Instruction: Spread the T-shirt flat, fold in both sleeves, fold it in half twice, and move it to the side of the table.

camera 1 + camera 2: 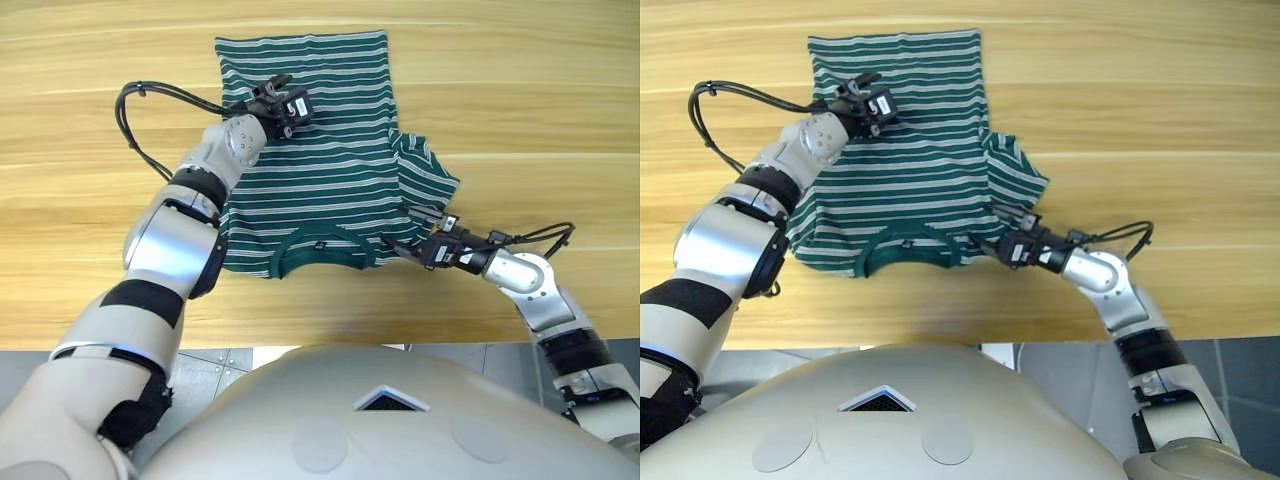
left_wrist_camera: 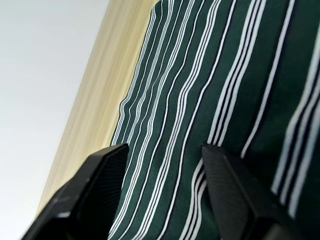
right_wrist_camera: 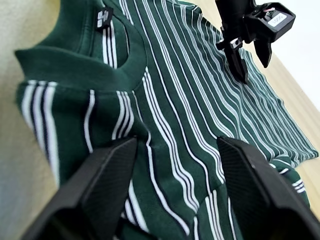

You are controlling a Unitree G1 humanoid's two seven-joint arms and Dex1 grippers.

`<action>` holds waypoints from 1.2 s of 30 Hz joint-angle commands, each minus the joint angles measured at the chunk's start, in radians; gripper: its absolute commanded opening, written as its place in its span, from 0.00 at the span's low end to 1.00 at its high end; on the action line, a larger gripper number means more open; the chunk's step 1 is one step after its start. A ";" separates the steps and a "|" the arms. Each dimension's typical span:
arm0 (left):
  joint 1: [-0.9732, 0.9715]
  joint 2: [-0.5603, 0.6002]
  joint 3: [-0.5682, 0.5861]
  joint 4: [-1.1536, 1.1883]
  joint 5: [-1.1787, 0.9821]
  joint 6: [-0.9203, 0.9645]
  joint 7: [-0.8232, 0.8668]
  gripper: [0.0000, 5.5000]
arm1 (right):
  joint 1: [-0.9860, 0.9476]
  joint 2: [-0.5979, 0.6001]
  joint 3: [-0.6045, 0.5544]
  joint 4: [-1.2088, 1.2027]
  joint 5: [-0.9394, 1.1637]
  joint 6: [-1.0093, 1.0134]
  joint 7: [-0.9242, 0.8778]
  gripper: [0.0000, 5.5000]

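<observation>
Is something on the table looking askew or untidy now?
Yes. On the T-shirt, the right sleeve sticks out sideways and lies rumpled, while the left edge looks straight, so the shape is lopsided. Nothing seems spilled or damaged.

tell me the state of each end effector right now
Left end effector: open over the T-shirt, holding nothing.
Right end effector: open at the T-shirt's shoulder, gripping nothing.
</observation>
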 commanded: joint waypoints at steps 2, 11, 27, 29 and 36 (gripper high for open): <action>-0.019 -0.008 -0.004 0.018 0.006 0.020 -0.008 0.50 | 0.045 -0.044 0.021 0.056 -0.082 0.037 0.018 0.54; -0.025 -0.010 -0.002 0.024 0.005 0.037 -0.008 0.50 | 0.028 -0.116 -0.007 0.012 -0.014 -0.030 0.052 0.54; -0.036 0.000 0.065 -0.004 -0.061 -0.074 -0.001 0.50 | -0.066 0.067 -0.096 -0.145 0.338 -0.014 0.061 0.54; -0.031 0.016 0.071 -0.026 -0.063 -0.140 0.012 0.50 | -0.084 0.094 -0.091 -0.134 0.311 -0.018 0.055 0.54; 0.274 0.279 0.272 -0.501 -0.207 -0.386 0.085 0.50 | -0.198 0.215 -0.092 0.053 -0.032 -0.021 -0.169 0.54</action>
